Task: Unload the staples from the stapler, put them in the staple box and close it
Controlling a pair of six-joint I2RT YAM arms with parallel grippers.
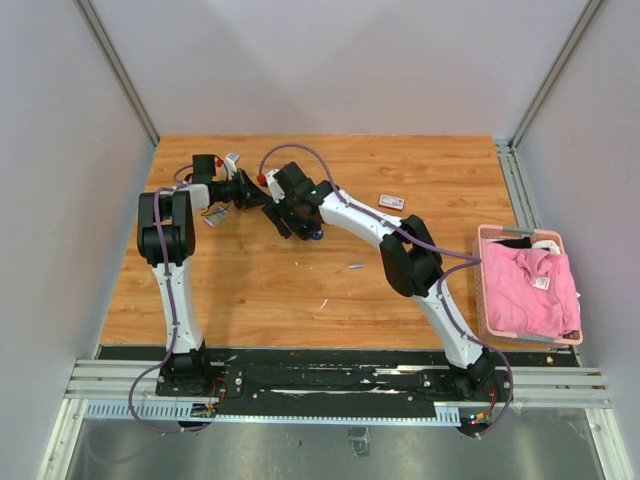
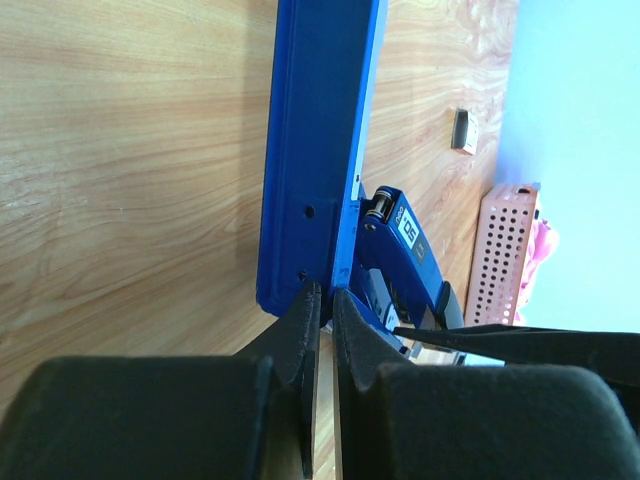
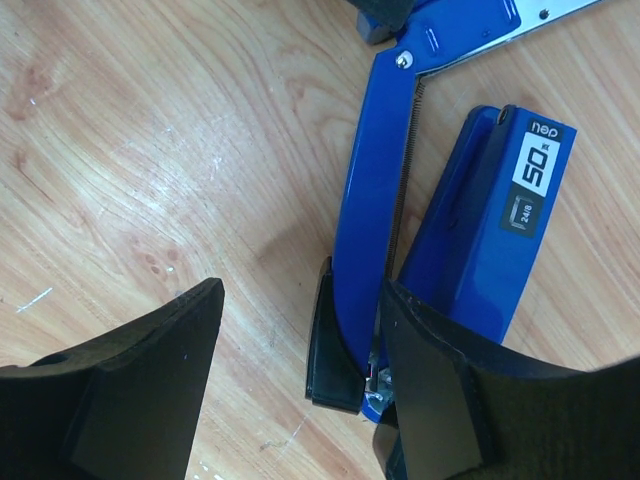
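Now the left fingers (image 2: pixel 298 335) pinch tight on the opened blue stapler (image 2: pixel 315 130); the right fingers (image 3: pixel 140 390) hang spread wide over its black-capped end, above the table (image 3: pixel 150 150).

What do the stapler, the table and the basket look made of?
Stapler: glossy blue painted metal or hard plastic, cannot tell which; its bare silvery rail and coil spring look like steel.
Table: wood or wood-look laminate, visible grain, slight sheen.
Basket: pink plastic, matte, walls perforated in a grid.
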